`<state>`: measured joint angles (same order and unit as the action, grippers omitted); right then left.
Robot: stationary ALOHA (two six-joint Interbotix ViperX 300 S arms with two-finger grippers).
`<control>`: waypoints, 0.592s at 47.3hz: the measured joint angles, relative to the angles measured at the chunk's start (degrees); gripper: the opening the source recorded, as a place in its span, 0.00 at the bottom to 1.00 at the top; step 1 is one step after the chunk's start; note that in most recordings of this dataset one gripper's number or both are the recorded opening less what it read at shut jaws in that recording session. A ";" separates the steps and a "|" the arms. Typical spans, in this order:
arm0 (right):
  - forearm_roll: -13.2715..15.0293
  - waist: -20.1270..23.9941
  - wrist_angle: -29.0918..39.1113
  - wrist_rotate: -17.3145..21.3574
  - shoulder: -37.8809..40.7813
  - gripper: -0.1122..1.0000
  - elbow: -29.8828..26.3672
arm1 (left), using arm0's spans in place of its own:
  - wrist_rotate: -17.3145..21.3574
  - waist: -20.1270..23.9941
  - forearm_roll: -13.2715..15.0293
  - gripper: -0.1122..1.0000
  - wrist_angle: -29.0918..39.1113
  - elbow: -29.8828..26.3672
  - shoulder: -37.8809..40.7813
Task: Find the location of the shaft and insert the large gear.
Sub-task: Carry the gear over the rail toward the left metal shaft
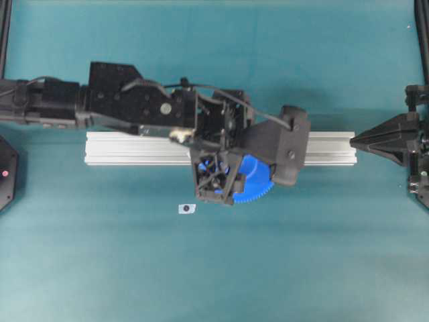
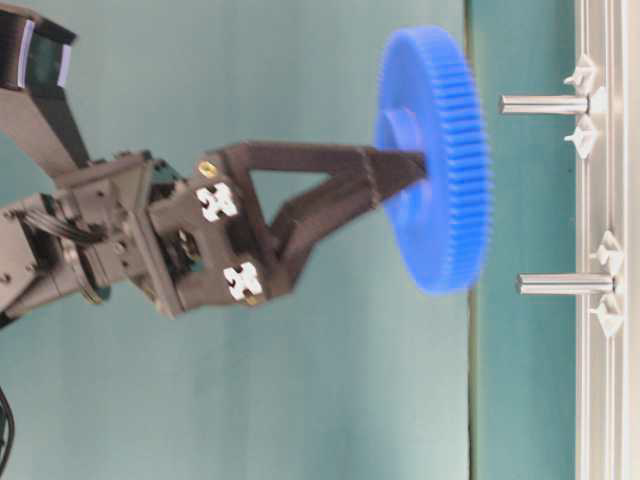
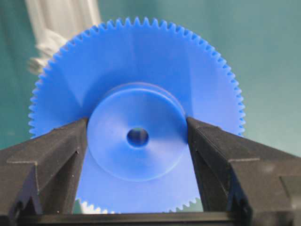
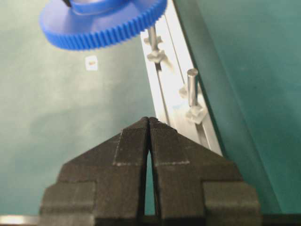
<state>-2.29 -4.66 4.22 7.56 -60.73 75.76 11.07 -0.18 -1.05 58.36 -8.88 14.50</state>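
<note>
- The left gripper [image 3: 137, 141] holds the large gear [image 3: 136, 94] by its raised round hub [image 3: 137, 136]: the two black fingers [image 3: 51, 155] press on opposite sides of the hub, and the small centre hole shows between them.
- In the table-level view, which is turned on its side, the large gear [image 2: 435, 160] is seen edge-on with its toothed rim parallel to the aluminium rail [image 2: 605, 380]. Its disc lies flat, so its axis through the hole runs straight toward the rail.
- The gear hangs in the air, apart from the rail and from the tips of both pins.
- Two upright pins stand on the rail, each flanked by clear diamond-shaped mounts [image 2: 583, 135]. I cannot tell from the frames which of them is the shaft; both long axes run square to the rail and parallel to the gear's axis.
- In that sideways view one pin [image 2: 545, 104] faces the gear's toothed rim, off from the hub; the other pin [image 2: 565, 284] sits near the gear's lower edge.
- From overhead, the gear [image 1: 258, 184] hangs over the rail's [image 1: 134, 149] near edge, mostly hidden under the left gripper [image 1: 231, 178].
- The right gripper [image 4: 149, 123] has its fingers pressed together on nothing, resting near the rail's [image 4: 162, 89] end, well apart from the gear.
- A small white tag [image 1: 187, 208] lies on the teal table [image 1: 100, 268].
</note>
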 measured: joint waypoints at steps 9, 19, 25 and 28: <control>0.00 0.00 0.00 0.00 -0.79 0.11 0.00 | 2.20 1.49 0.00 0.73 1.67 -3.16 1.93; 0.09 0.00 1.14 -0.09 -1.05 0.11 0.00 | 4.83 2.64 -0.09 0.73 1.85 -6.68 4.04; 0.26 0.00 1.67 -0.09 -1.05 0.11 0.00 | 5.71 3.25 -0.09 0.73 1.85 -8.61 5.89; 0.26 0.00 1.85 0.00 -1.14 0.11 0.00 | 6.06 3.52 -0.09 0.73 1.85 -9.67 6.86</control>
<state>-2.02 -4.66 6.06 7.56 -61.88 75.76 17.14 3.34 -1.14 60.21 -18.54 21.36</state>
